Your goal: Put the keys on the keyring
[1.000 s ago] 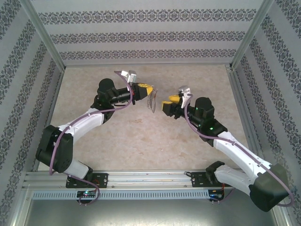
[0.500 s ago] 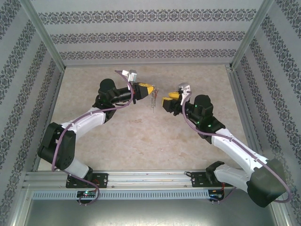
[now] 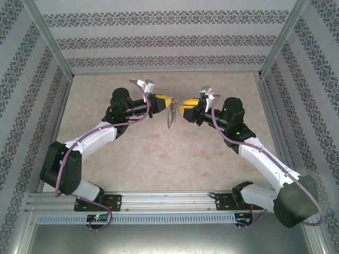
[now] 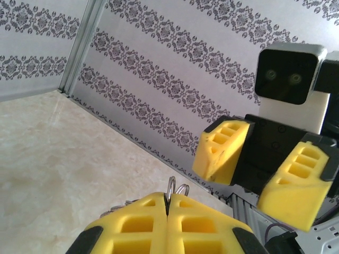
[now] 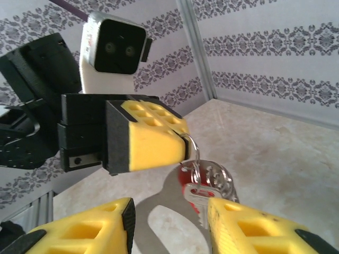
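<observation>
**Left pincer holds keyring in air, right pincer open beside it**

Left pincer [image 3: 163, 101]: clamped shut on the keyring [image 3: 170, 114]. In the left wrist view the yellow pads are pressed flat together, with thin wire loops poking out at 12 o'clock of the seam. The keyring dangles off the pincer tip toward 6 o'clock in the top view, clear of the bench [image 3: 159, 159].

Right wrist view: the keyring's flat grey loop hangs under the left pincer's pad, with silvery clips bunched at its top. The key [image 5: 196, 196] sits in that bunch. It has a red piece tucked behind it and its silver shaft points to 6 o'clock. The shaft is just beside the right pincer's pad at 5 o'clock of the frame; touching or not, cannot tell.

Right pincer [image 3: 186, 110]: jaws apart, nothing between them. It sits at 3 o'clock of the keyring in the top view. It faces the left pincer tip to tip, near but apart.

Both pincers are over the bench's 12 o'clock half. The arms come in from 7 and 5 o'clock.
</observation>
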Available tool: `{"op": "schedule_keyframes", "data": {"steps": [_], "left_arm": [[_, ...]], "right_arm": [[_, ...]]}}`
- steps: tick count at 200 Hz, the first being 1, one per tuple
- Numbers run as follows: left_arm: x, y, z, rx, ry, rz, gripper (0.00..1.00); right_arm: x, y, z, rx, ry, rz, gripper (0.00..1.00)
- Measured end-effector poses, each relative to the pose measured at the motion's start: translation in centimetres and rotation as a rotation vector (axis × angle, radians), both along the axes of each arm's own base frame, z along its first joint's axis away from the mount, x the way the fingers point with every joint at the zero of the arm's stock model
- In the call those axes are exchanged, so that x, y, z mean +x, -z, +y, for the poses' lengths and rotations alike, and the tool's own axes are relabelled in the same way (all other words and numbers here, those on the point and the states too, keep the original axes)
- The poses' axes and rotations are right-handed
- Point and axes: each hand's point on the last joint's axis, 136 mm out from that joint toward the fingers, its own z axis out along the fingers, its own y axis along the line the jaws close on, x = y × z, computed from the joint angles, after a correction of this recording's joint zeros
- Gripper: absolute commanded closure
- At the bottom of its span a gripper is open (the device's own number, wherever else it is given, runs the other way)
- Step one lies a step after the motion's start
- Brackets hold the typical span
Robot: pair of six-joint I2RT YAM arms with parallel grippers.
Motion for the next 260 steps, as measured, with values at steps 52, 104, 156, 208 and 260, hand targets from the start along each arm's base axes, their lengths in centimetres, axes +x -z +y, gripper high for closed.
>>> {"op": "schedule_keyframes", "data": {"steps": [52, 104, 156, 208, 260], "left_arm": [[0.2, -0.2, -0.1, 0.017, 0.000, -0.007, 1.00], [0.3, -0.5, -0.1, 0.022, 0.000, -0.011, 1.00], [0.3, -0.4, -0.1, 0.025, 0.001, -0.004, 1.00], [0.3, -0.4, -0.1, 0.025, 0.000, -0.004, 1.00], [0.3, -0.4, -0.2, 0.025, 0.001, -0.004, 1.00]], "right_arm": [[0.3, 0.0, 0.9, 0.015, -0.056, 0.009, 0.60], [1.2, 0.8, 1.4, 0.023, -0.064, 0.034, 0.64], [1.5, 0.2, 1.6, 0.037, -0.065, 0.024, 0.71], [2.1, 0.7, 1.7, 0.036, -0.071, 0.038, 0.83], [1.9, 0.9, 2.0, 0.039, -0.098, 0.048, 0.86]]}}
